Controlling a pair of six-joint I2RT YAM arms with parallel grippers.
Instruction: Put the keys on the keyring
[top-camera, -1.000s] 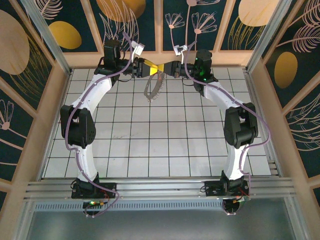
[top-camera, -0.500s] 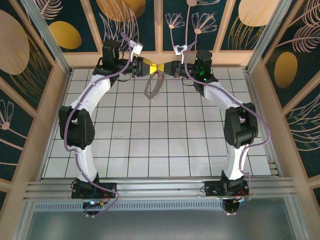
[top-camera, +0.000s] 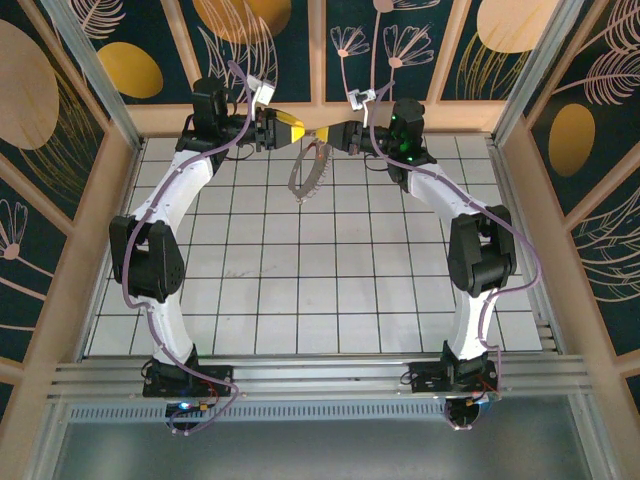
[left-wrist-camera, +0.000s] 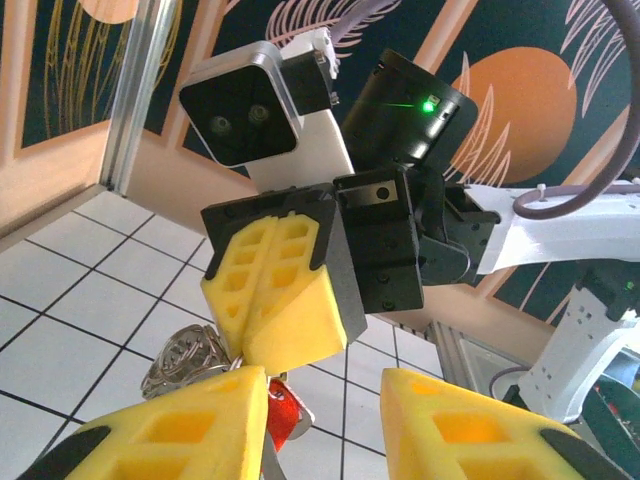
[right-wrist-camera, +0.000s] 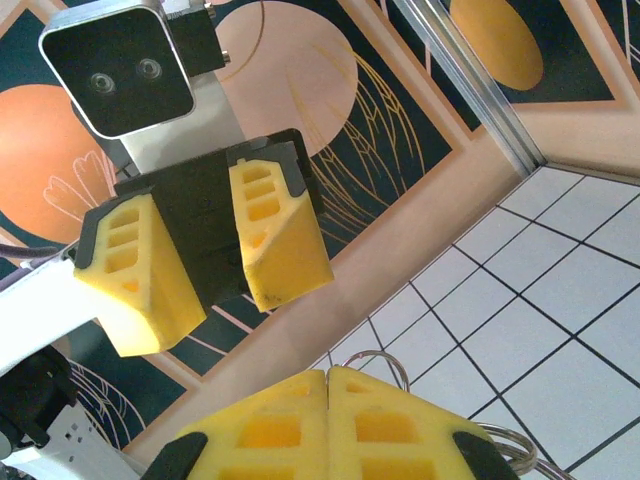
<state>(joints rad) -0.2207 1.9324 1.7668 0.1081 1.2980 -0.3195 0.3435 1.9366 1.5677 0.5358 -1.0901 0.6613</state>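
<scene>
Near the back wall my right gripper (top-camera: 326, 137) is shut on the keyring (top-camera: 307, 175), a ridged silvery loop that hangs down from its tips over the white grid. In the left wrist view the shut right gripper (left-wrist-camera: 262, 350) pinches the keyring (left-wrist-camera: 183, 360). A small red-headed key (left-wrist-camera: 279, 415) hangs just under those tips, just beyond the tip of my left finger. My left gripper (left-wrist-camera: 320, 385) stands open with a wide gap beside the key. In the right wrist view a wire of the keyring (right-wrist-camera: 376, 353) pokes out above my shut right gripper (right-wrist-camera: 328, 375). The open left gripper (right-wrist-camera: 225, 315) faces it.
The wooden back wall (top-camera: 320, 117) runs close behind both grippers. Wooden side frames (top-camera: 100, 220) bound the white grid table (top-camera: 300, 290). An aluminium rail (top-camera: 320, 375) crosses the near edge by the arm bases.
My left arm has drawn back to the left, and a small gap has opened between its gripper and the right one. The right arm and the hanging keyring have stayed put.
</scene>
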